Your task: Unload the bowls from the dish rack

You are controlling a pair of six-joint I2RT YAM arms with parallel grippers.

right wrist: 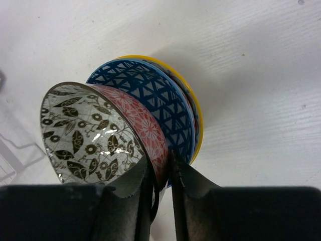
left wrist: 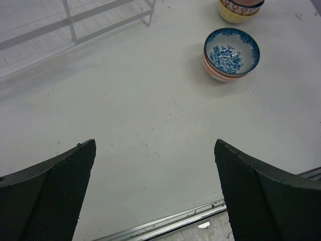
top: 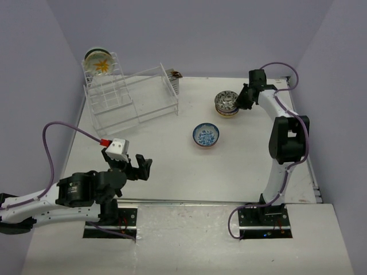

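Note:
The clear dish rack [top: 129,97] stands at the far left, and one yellow-flower bowl [top: 101,62] stands upright in its tall tier. My right gripper [top: 242,100] is shut on the rim of a black-and-white leaf-patterned bowl [right wrist: 90,133] with a red outside, holding it tilted on a stack of bowls [top: 226,104]; the stack shows a dark blue lattice bowl [right wrist: 150,100] over a yellow one. A blue-flower bowl [top: 206,136] sits alone mid-table and also shows in the left wrist view [left wrist: 231,52]. My left gripper [top: 141,168] is open and empty near the front edge.
A metal rail [left wrist: 165,223] runs along the table's front edge below the left gripper. The rack's lower tier [left wrist: 70,25] shows at the upper left of the left wrist view. Purple walls close in the table at the back and sides.

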